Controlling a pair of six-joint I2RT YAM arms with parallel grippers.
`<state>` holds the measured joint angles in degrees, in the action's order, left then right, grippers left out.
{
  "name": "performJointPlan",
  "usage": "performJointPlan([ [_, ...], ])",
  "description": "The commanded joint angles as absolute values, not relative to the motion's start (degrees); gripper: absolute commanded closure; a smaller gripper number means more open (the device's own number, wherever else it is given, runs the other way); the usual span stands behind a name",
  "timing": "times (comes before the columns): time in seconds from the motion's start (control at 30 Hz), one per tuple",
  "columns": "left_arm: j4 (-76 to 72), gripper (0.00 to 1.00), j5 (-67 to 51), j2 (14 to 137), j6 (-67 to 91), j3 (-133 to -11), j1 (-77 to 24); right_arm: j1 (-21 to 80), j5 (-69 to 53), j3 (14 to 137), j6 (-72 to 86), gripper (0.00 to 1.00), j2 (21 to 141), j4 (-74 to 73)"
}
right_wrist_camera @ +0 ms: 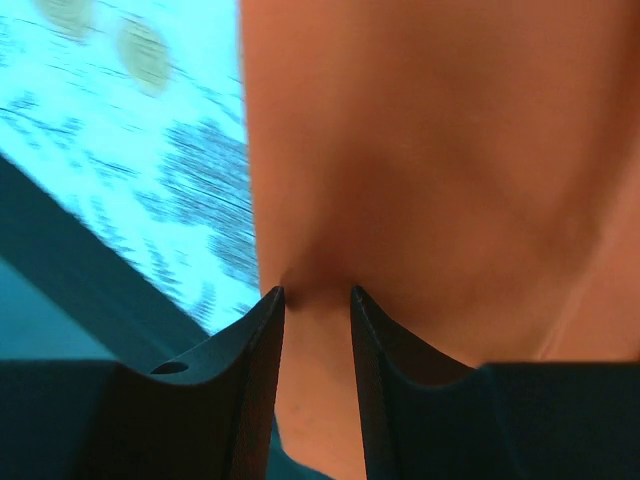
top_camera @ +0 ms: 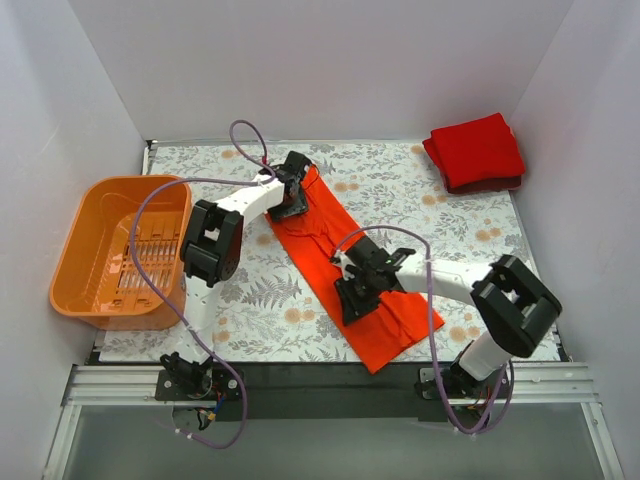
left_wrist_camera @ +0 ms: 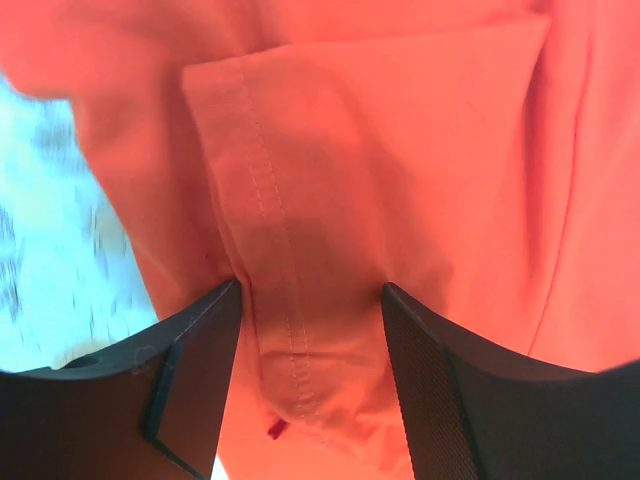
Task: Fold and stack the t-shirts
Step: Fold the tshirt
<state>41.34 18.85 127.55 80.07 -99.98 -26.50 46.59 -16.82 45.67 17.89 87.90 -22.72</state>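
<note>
Left jaws: the left gripper (left_wrist_camera: 310,292) stands open over the stitched hem. The cloth lies beneath the gap, not pinched between the fingers.
Right jaws: the right gripper (right_wrist_camera: 316,295) stands much narrower. It is over the same cloth near an edge, with its fingers apart.
Thing held: none; both are over the orange-red shirt (top_camera: 310,240), which lies on the table (top_camera: 250,300) as a long narrow strip.
Long axis: the strip runs slantwise, from the far left, near the left gripper, to the near right, close to the base of the right arm.
Place of the grippers: the left gripper is at the far end of the strip. The right gripper is over its left long edge, about the middle.
Relation that matters: from both grippers the cloth lies toward the near right, along the strip. We judge that the next fold goes along this axis, far end over near end, led by the left arm.
Stack place: the red shirt (top_camera: 475,150) lies folded in the far right corner, well apart. The right arm is nearer to it.
Aside: the basket (top_camera: 95,240) stands at the left, apart from the shirt.
</note>
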Motion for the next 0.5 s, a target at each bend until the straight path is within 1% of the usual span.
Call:
performJointPlan([
  [0.0,38.77,0.43,20.74,132.89,72.00,-103.17,-24.96,50.88,-24.23,51.22,21.62,0.60,94.03,-19.26],
  [0.1,37.19,0.40,18.90,135.34,68.04,-107.83,-24.87,52.73,-25.23,57.81,21.36,0.60,99.91,-18.02],
  [0.17,36.57,0.38,17.84,136.58,66.80,-111.17,-24.87,52.73,-24.70,61.41,20.48,0.61,100.54,-18.02],
  [0.23,35.25,0.37,18.28,136.76,65.57,-112.93,-24.96,52.39,-22.68,63.10,19.78,0.60,99.41,-18.19],
  [0.33,32.18,0.35,18.81,135.71,63.99,-114.69,-24.79,50.37,-20.13,64.16,18.81,0.55,95.64,-18.19],
  [0.37,31.47,0.34,18.72,134.83,63.90,-115.22,-24.79,49.49,-19.52,63.81,18.46,0.53,94.49,-18.28],
  [0.47,30.15,0.30,17.58,133.42,64.51,-116.10,-24.70,44.05,-18.46,60.13,18.02,0.49,89.14,-18.19],
])
